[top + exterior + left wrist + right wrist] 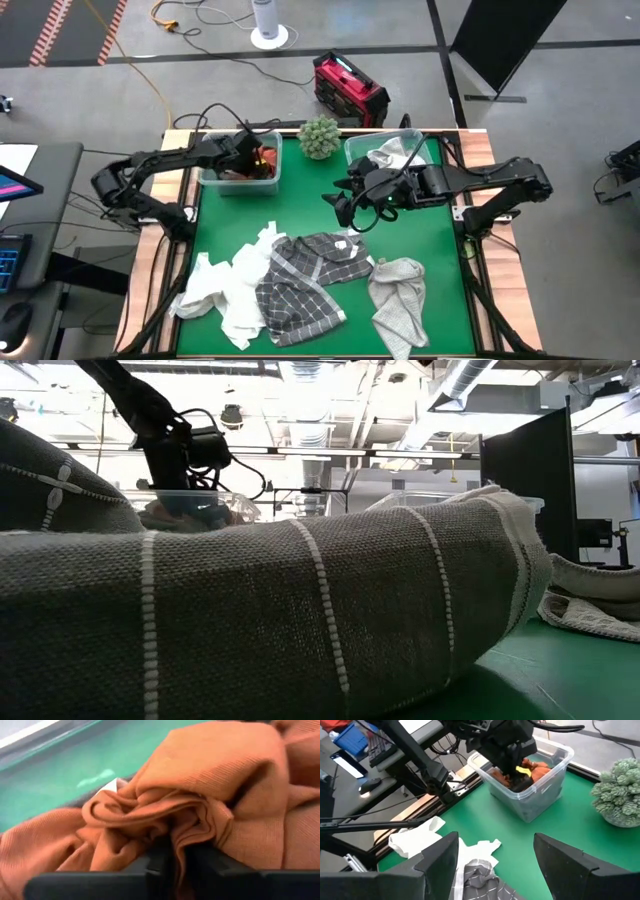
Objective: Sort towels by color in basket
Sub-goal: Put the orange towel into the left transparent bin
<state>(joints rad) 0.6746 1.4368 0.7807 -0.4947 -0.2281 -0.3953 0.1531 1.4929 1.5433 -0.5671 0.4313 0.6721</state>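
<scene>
A top-down view shows a green table with two dark robot arms. Two clear plastic bins sit at the upper middle of the frame. The left bin (240, 170) holds a rust-orange towel (262, 160) over something dark. The left gripper (245, 152) reaches down into it; its wrist camera shows a fold of orange cloth (200, 810) pinched in the narrow gap between the fingers (150, 870), though it may be starting to let go. The right bin (395, 150) holds pale towels. The right gripper (348, 205) hovers over bare green at centre right, its fingers spread wide and holding nothing.

Along the lower middle lie the unsorted towels: a white one (225, 290), a dark grey plaid one (300, 290) and a light grey one (398, 300).

These cloths look soft, light and limp. They will probably sag and trail when lifted, and overlapping ones may drag along. A raised fold or bunched ridge offers a better grip than a flat edge.
</scene>
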